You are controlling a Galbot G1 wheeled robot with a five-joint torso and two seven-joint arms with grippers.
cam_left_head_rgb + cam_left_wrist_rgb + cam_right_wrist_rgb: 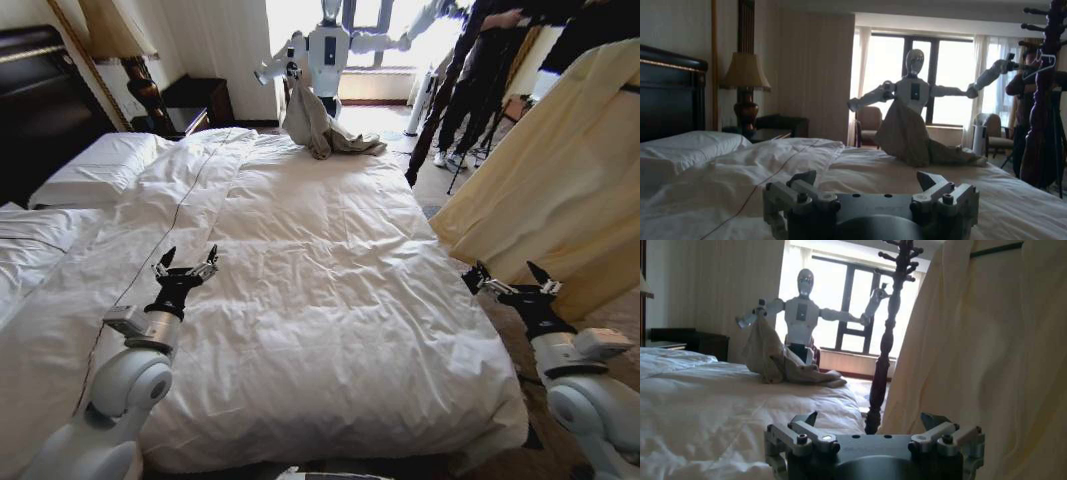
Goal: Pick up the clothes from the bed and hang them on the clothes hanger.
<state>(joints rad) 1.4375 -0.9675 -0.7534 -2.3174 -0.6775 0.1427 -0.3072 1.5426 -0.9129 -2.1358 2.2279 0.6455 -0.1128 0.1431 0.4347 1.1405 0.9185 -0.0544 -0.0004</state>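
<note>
A large bed with a rumpled white duvet is seen stretching across the room, w/ white pillows stacked at the robot's left beside a dark headboard. At the right of the head view, the pale cream-yellow top is seen hanging full length beside the bed, clear of the duvet; in the right wrist view a thin black hanger bar is glimpsed at its upper edge, next to a dark wooden coat stand.

At the far end of the bed a 2nd humanoid robot is pictured, arms spread, w/ a grey-beige garment gripped in one hand and trailing onto the duvet. A bedside lamp is seen by the headboard.

The left gripper is held low over the duvet near the bed's left side, jaws apart and nothing between them. The right gripper is held off the bed's right edge, just below the cream top's hem, jaws likewise apart and holding nothing.
</note>
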